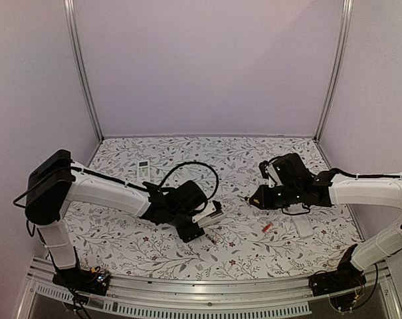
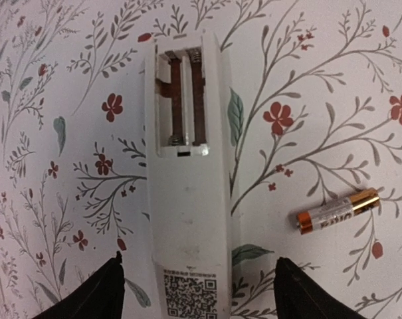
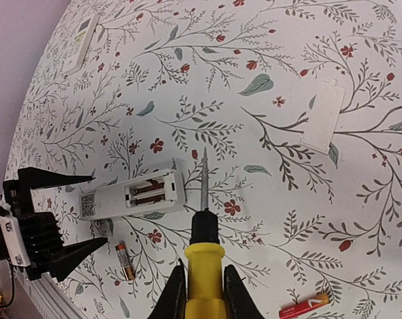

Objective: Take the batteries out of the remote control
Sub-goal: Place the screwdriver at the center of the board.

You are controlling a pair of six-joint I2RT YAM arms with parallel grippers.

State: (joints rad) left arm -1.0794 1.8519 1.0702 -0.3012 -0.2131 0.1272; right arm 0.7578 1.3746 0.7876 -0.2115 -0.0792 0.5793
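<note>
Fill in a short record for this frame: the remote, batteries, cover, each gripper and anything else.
remote: white, back up, cover off, battery bay looks empty
batteries: gold-ended battery lying loose beside the remote; red battery lying farther off
battery cover: flat, well away from the remote
left gripper: open, fingers either side of the remote's near end, not touching
right gripper: shut on yellow-handled screwdriver, tip near the remote, not touching
other: second remote at the far side
</note>
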